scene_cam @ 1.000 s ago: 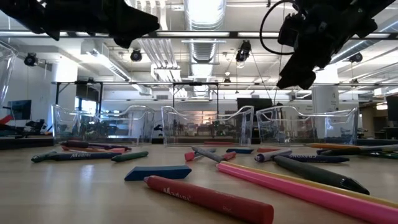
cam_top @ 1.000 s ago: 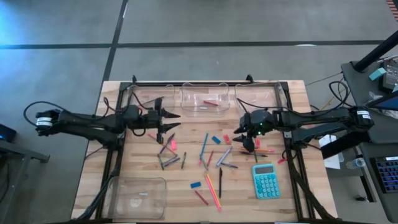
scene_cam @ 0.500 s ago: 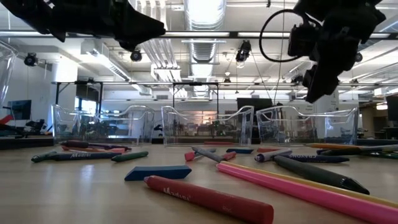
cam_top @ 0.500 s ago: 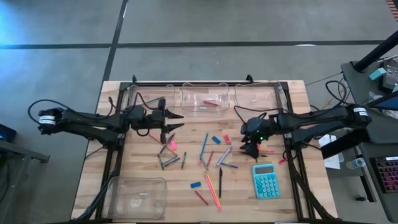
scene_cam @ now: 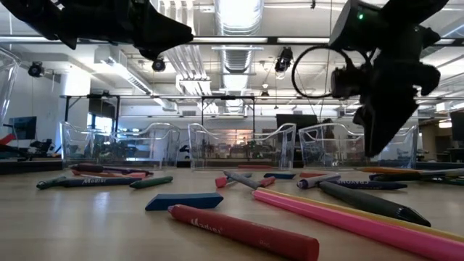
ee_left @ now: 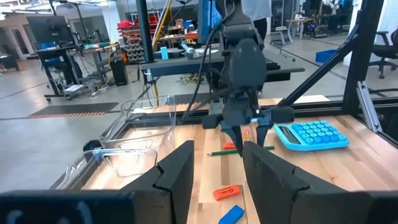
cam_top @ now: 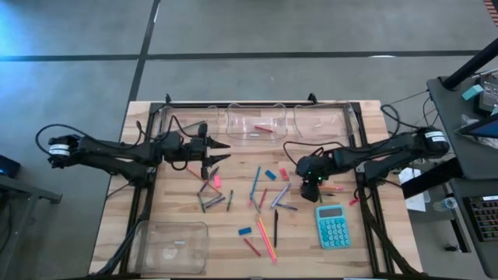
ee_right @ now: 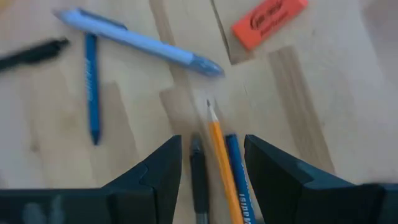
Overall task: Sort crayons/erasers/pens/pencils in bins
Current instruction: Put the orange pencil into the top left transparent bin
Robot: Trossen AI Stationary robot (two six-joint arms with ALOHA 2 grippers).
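Note:
Crayons, pens, pencils and erasers lie scattered on the wooden table (cam_top: 156,202), most of them around its middle (cam_top: 264,194). My right gripper (cam_top: 313,190) points steeply down, open, just above a small bundle. In the right wrist view an orange pencil (ee_right: 217,140), a blue pencil (ee_right: 235,165) and a dark pen (ee_right: 198,167) lie between its fingers, untouched. An orange eraser (ee_right: 270,22) and a light-blue pen (ee_right: 137,40) lie beyond. My left gripper (cam_top: 216,154) hovers level and open over the table's left part, holding nothing. Three clear bins (cam_top: 261,123) stand along the far edge, and one (cam_top: 173,245) at the near left.
A teal calculator (cam_top: 333,225) lies close to my right gripper, on its near side. A red stick (cam_top: 264,129) lies in the middle far bin. A dark frame rail (cam_top: 366,179) runs along the table's right side. A blue eraser (scene_cam: 185,201) and a red crayon (scene_cam: 243,232) lie near the front.
My right gripper has sunk toward the table and gone a little toward the near edge, tipping from a shallow slant to pointing steeply down over the sticks beside the calculator. Nothing on the table has moved.

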